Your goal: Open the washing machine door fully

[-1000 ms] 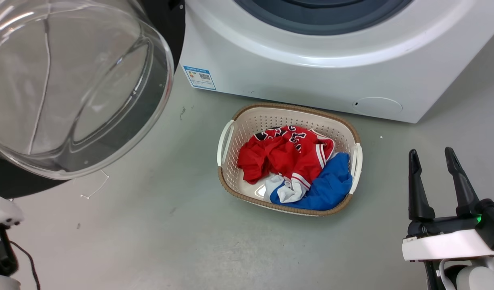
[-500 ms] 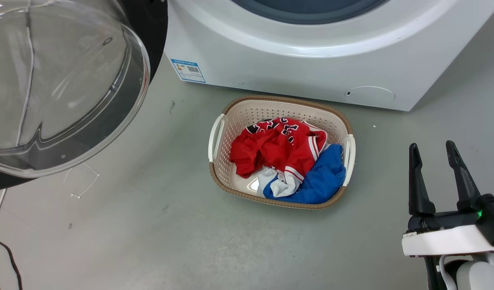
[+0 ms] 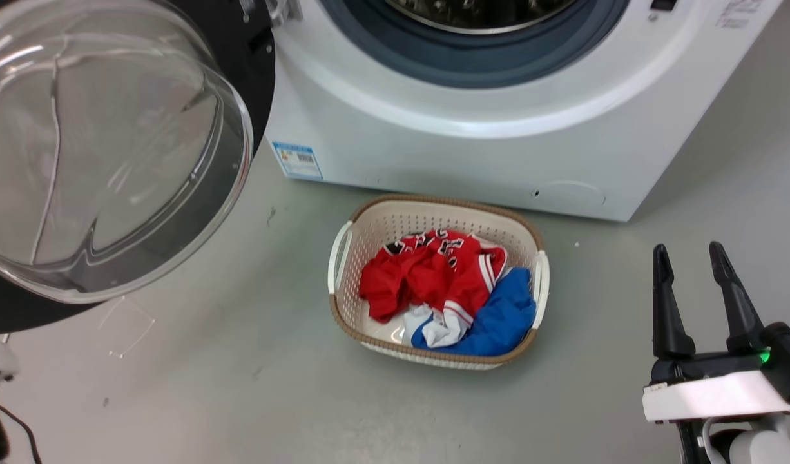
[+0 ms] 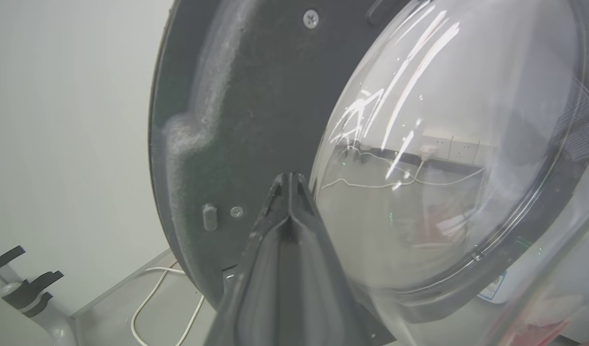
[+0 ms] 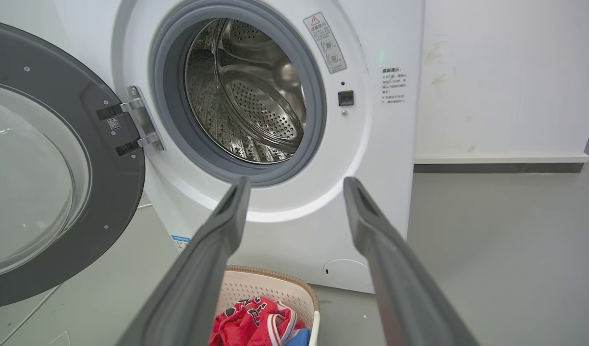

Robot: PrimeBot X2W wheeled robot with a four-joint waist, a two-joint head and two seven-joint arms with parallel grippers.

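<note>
The washing machine door (image 3: 111, 161) is shown swung open at the upper left of the head view, hinged to the washing machine (image 3: 472, 154) at upper centre. The left tool (image 4: 289, 185) is held with fingers together, close to the door's inner black face. The right tool (image 3: 686, 251) is held with fingers apart at the lower right.

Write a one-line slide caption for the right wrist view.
Open right claw faces the washing machine, door swung wide, steel drum exposed, laundry basket in front.

left jaws tip to tip — right jaws apart, fingers (image 3: 664, 309) upward
</note>
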